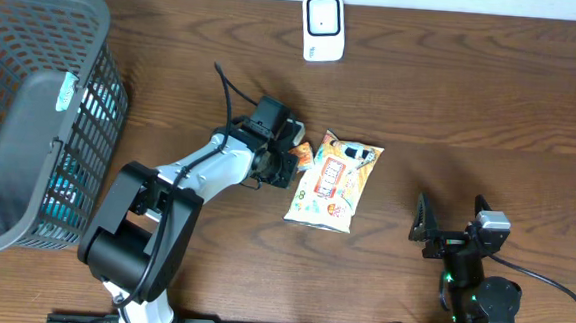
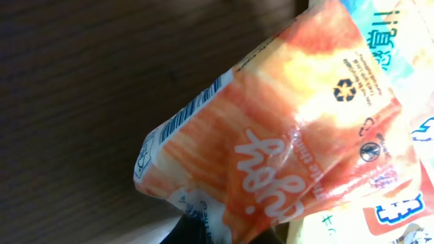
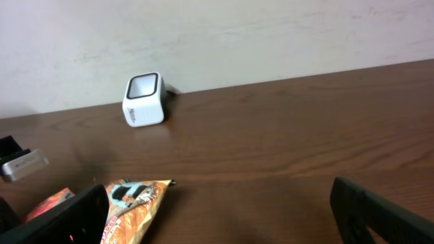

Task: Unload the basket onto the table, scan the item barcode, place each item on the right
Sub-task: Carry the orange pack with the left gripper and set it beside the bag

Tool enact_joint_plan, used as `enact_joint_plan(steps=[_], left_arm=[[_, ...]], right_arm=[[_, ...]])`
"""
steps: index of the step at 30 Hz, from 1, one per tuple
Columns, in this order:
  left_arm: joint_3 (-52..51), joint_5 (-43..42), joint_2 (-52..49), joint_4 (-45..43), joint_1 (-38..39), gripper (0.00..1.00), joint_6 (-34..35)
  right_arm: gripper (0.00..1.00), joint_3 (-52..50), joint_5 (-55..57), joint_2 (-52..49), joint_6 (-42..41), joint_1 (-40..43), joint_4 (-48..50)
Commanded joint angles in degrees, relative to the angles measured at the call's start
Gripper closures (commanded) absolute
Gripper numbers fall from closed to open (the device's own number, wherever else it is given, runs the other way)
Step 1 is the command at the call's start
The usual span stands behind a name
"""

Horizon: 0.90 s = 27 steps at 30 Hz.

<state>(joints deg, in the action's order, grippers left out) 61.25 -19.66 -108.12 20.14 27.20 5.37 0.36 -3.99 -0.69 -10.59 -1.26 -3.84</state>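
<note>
A small orange packet (image 2: 285,135) fills the left wrist view, with a barcode (image 2: 196,108) along its left edge. My left gripper (image 2: 220,234) is shut on its lower end. From above, that gripper (image 1: 290,160) holds the orange packet (image 1: 305,155) just left of a larger printed snack bag (image 1: 334,181) lying flat. The white barcode scanner (image 1: 323,26) stands at the table's far edge, well away from the packet. My right gripper (image 1: 451,227) rests open near the front right, with nothing between its fingers. The right wrist view shows the scanner (image 3: 144,99) and the snack bag (image 3: 132,203).
A grey mesh basket (image 1: 30,116) with items inside takes up the left side of the table. Bare brown wood lies between the packets and the scanner and across the right half. A pale wall (image 3: 271,34) stands behind the scanner.
</note>
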Motion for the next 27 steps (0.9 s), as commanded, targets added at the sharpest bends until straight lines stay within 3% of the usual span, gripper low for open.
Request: enact_joint_plan(steps=[1, 3, 5, 11, 17, 22, 27], left_arm=[[-1.3, 3.5, -3.6, 0.9, 1.3, 0.62, 2.2], [-1.3, 4.8, -3.6, 1.0, 1.5, 0.29, 3.3], [-1.3, 5.9, -3.6, 0.9, 1.6, 0.18, 4.1], [-1.3, 9.3, -1.8, 1.5, 1.7, 0.12, 7.0], [-1.1, 13.9, 9.2, 2.6, 1.6, 0.04, 7.4], [-0.1, 28.5, 24.9, 3.2, 1.6, 0.02, 5.4], [0.1, 52.7, 40.2, -4.3, 0.7, 0.02, 1.8]], right_arm=[[0.01, 0.0, 0.5, 0.4, 0.6, -0.2, -0.2], [0.01, 0.0, 0.5, 0.4, 0.6, -0.2, -0.2], [0.01, 0.0, 0.5, 0.4, 0.6, -0.2, -0.2], [0.01, 0.0, 0.5, 0.4, 0.6, -0.2, -0.2], [0.01, 0.0, 0.5, 0.4, 0.6, -0.2, -0.2], [0.01, 0.0, 0.5, 0.4, 0.6, -0.2, -0.3], [0.01, 0.0, 0.5, 0.4, 0.6, -0.2, -0.2]])
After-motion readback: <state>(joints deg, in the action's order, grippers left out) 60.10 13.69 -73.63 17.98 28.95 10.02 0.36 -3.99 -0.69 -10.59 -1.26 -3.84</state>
